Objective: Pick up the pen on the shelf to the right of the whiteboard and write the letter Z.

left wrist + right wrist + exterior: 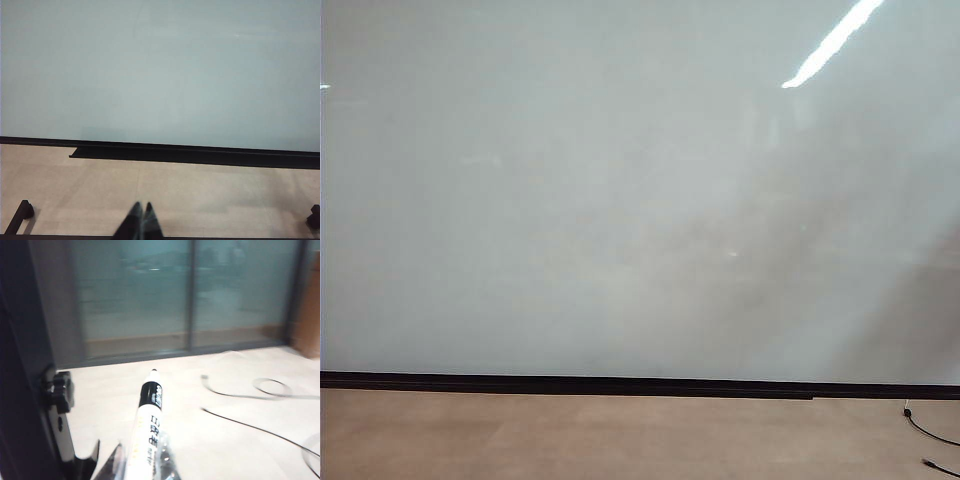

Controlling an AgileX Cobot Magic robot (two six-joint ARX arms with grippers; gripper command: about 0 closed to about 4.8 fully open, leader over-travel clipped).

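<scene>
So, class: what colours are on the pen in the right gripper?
White barrel, black band and tip: the pen, best in the right wrist view.

Left hand (141, 210) closed; right hand (137, 460) clamped.

Soft haze, ceiling glare on whiteboard (620, 200)

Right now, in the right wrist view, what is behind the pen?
Behind the pen, shut in the right gripper, lie pale floor, loose cables and glass panels. The pen's lower end is hidden between the jaws.
</scene>
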